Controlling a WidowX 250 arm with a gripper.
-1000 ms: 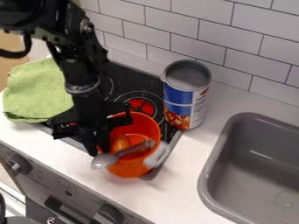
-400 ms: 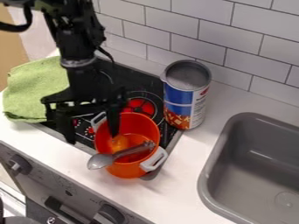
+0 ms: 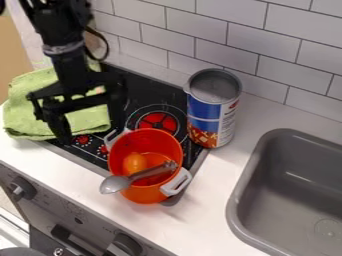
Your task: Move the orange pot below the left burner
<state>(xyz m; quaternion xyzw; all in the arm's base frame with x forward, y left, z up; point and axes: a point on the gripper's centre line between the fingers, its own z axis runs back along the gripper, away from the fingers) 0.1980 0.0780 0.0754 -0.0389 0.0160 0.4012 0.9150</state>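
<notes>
Pot (image 3: 143,196), upright, at the stove's (image 3: 152,90) front right corner; a spoon (image 3: 115,184) rests across its rim and an orange ball (image 3: 134,163) lies inside. My gripper (image 3: 92,135) hangs toward the stove's front left, jaws wide and empty. I have just let go of the pot, and my gripper is backing away, up and clear of the left rim.
</notes>
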